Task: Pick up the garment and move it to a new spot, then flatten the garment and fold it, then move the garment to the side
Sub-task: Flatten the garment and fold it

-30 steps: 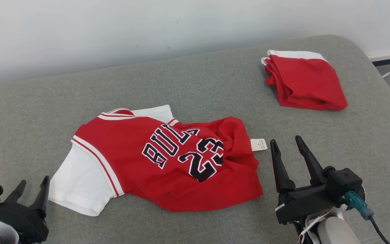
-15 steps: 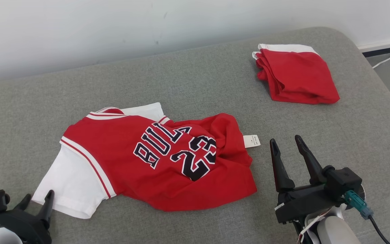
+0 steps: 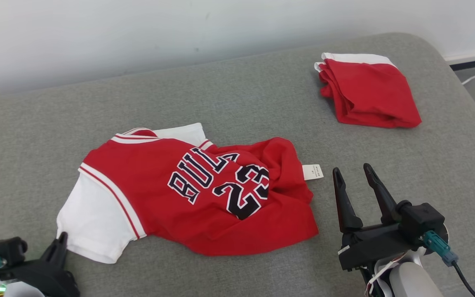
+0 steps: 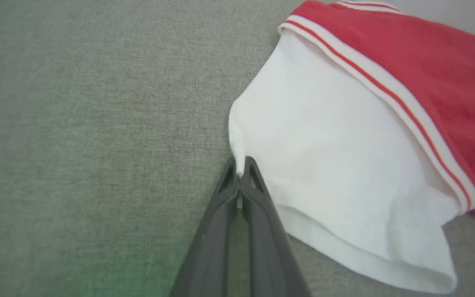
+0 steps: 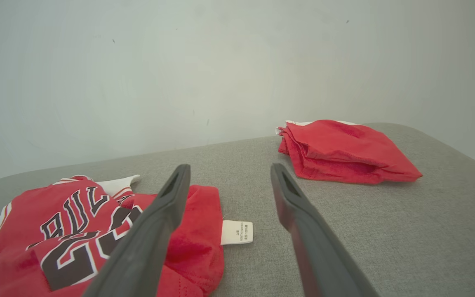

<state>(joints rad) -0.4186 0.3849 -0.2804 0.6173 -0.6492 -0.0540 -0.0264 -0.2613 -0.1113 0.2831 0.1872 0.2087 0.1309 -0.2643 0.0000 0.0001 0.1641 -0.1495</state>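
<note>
While left gripper (image 4: 241, 175) jaws clench white sleeve edge of jersey (image 3: 138, 173), clearest in left wrist view | jersey crumpled mid grey cushion (image 3: 262, 95) | right gripper (image 3: 352, 169) jaws released, near label (image 5: 236, 232) | folded red garment (image 3: 369, 90) far right

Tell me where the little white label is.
In the head view, the white label sticks out right of the jersey, just left of the right gripper.

Small print, clipped edges
Label (image 3: 312, 172) print too small to read — jersey (image 4: 406, 70) lettering cut off at the left wrist view's edge
</note>
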